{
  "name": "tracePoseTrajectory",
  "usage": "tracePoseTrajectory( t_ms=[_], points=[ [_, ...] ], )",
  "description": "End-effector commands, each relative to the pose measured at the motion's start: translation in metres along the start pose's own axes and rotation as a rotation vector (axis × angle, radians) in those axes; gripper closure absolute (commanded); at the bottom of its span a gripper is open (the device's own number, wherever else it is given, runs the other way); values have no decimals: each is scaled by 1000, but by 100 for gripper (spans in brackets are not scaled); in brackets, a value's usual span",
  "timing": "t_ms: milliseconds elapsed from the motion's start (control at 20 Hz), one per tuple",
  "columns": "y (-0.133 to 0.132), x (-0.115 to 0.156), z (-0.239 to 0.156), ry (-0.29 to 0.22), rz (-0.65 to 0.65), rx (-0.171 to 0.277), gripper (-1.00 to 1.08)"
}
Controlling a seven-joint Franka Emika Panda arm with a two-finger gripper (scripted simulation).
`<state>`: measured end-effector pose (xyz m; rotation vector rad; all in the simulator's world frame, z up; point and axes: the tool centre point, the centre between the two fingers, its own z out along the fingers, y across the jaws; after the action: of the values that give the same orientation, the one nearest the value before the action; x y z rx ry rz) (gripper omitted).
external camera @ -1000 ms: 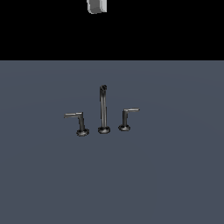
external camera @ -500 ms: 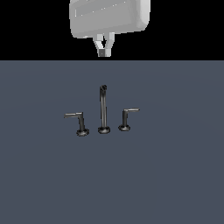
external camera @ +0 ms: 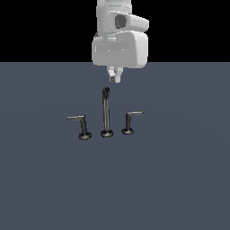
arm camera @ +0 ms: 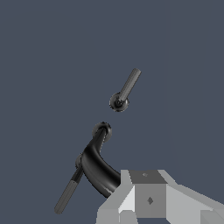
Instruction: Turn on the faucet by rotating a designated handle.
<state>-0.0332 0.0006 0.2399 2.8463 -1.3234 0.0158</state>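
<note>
- One arm (external camera: 119, 40) fills the upper middle of the exterior view, and I have it hanging above the faucet, a little in front of the spout (external camera: 106, 112).
- The floor (external camera: 179, 179) is a plain grey surface, and the three faucet pieces stand on it in a row, each apart from the others.
- The spout is the tall piece in the middle; I judge I must go around it, not over its tip, so that the arm does not knock it.
- The handle (external camera: 131, 121) that I want stands just on the exterior view's right of the spout, with its lever pointing to that side. In the wrist view I cannot tell with certainty which lever it is.
- The other handle (external camera: 80, 126) is the mirror piece on the exterior view's left; I leave it alone.
- The gripper (external camera: 115, 81) has its fingers close together, with nothing between them, and it touches nothing yet.
- For a good turn I think I should come down beside the far end of the lever and push sideways there, because the end gives the most leverage.
</note>
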Motion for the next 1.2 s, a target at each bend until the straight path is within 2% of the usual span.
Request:
tracePoseTrajectory(
  t_ms=[0, 700, 1150],
  points=[
    [-6, 14, 17, 0, 56, 0, 108],
    [-22, 93, 109, -5, 360, -5, 108],
    [-22, 123, 141, -8, 470, -5, 108]
  ],
)
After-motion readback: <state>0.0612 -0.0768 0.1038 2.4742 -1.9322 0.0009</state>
